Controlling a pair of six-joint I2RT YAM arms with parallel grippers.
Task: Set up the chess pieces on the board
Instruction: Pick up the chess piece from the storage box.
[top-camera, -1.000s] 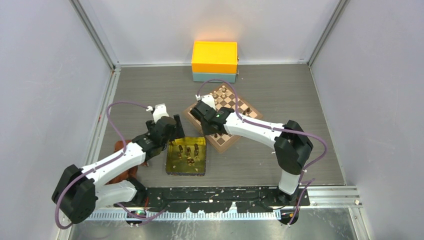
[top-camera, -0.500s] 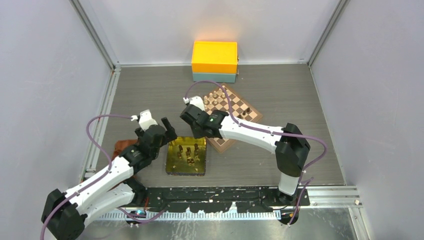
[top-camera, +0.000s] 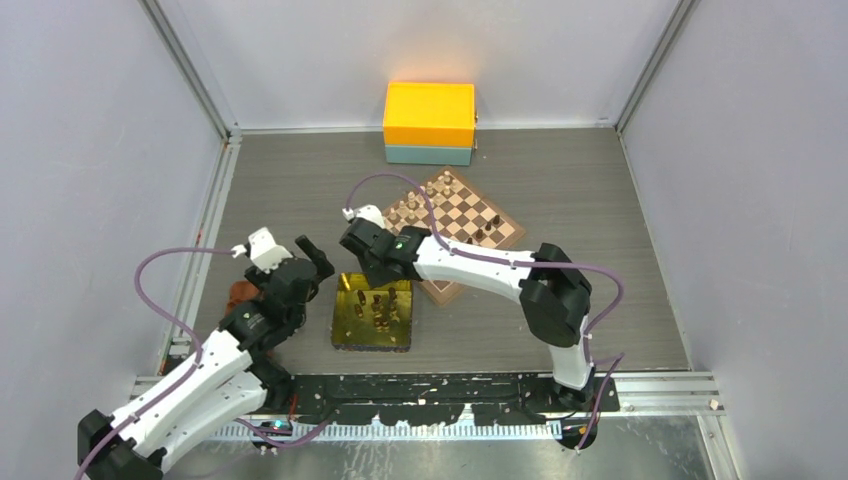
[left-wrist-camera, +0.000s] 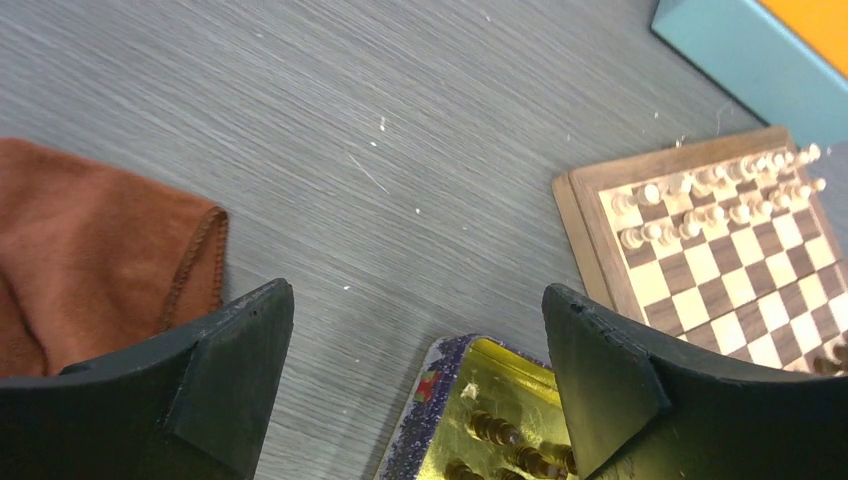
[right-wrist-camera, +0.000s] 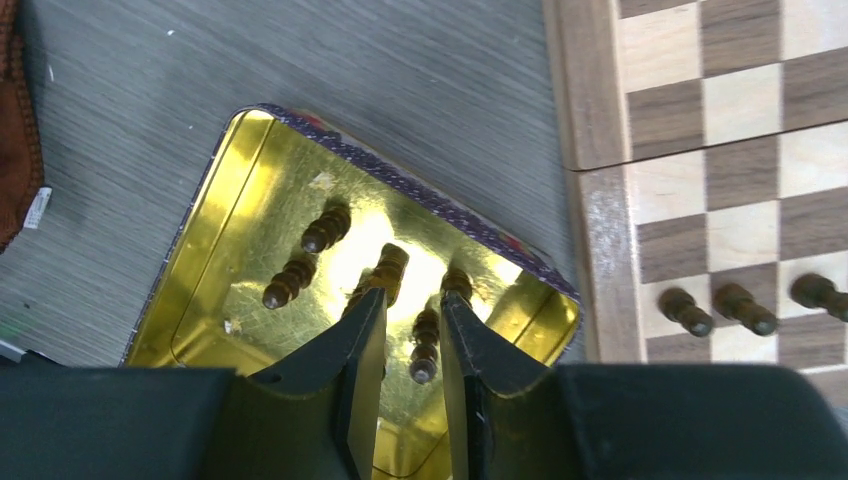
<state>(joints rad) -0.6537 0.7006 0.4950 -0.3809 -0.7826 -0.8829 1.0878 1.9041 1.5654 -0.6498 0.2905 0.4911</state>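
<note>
**While the right end effector hangs over the tray, the left sits wide and empty**

With the right end effector (right-wrist-camera: 410, 305) pointed down into the gold tray (right-wrist-camera: 200, 260), its fingers stand a narrow gap apart, and I can see nothing clamped between them. Several dark chessmen (right-wrist-camera: 325, 228) sit in the tray. One is in line with the gap just past the tips, and the others are off the left finger. I can't tell whether they're upright or lying. My guess is the narrow opening is deliberate — the pieces are much smaller than the fingers and sit close together, so a wide spread would knock the neighbours.

The board (right-wrist-camera: 590, 230) is just right of this end effector, with its border close to the tray corner, so the carry is short. A few dark chessmen already stand on squares further right of the fingers. The pale chessmen (left-wrist-camera: 690, 210) are lined up along the board's far side, ahead and right of the left end effector (left-wrist-camera: 415, 295).

The left's fingers are wide apart with nothing between them, over bare counter (left-wrist-camera: 400, 120). A brown cloth (left-wrist-camera: 90, 250) sits just off its left finger. It's likely held back so the tray is free for the right arm.

The step in hand looks like picking the next dark piece, and much of the set is not yet placed. The risk is pinching two at once or nudging one aside.
</note>
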